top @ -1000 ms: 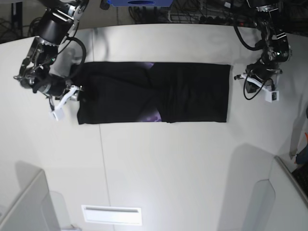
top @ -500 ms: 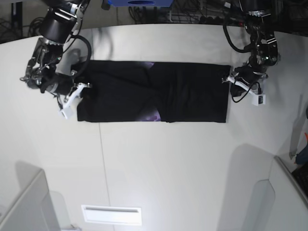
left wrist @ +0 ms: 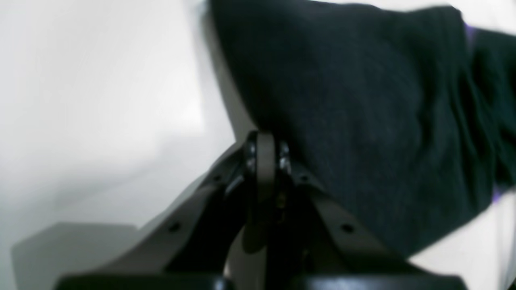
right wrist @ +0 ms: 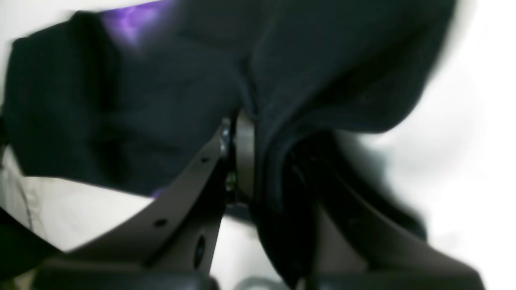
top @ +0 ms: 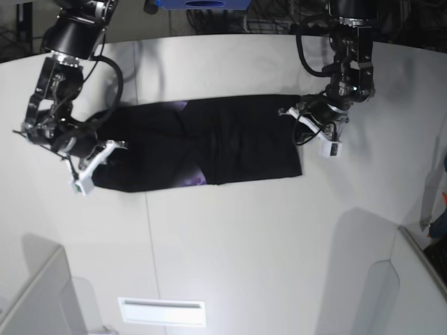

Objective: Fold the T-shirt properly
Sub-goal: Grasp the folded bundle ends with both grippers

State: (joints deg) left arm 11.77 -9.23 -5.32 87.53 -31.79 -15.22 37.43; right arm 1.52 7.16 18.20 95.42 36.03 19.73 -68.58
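Note:
The black T-shirt lies as a long folded strip across the white table, slightly skewed, with purple print showing at its edges. My right gripper is at the strip's left end. In the right wrist view this gripper is shut on a bunched edge of the T-shirt. My left gripper is at the strip's right end. In the left wrist view its fingers are pressed together right at the edge of the cloth, and no fabric shows between them.
The white table has a seam running down its left part. A white rectangular slot sits near the front. Grey panels stand at the lower left and lower right. Cables and a blue object lie beyond the far edge.
My right gripper has shut on the shirt's left end and drawn it left and toward the front. My left gripper has moved left to the right end; the whole strip has shifted left.

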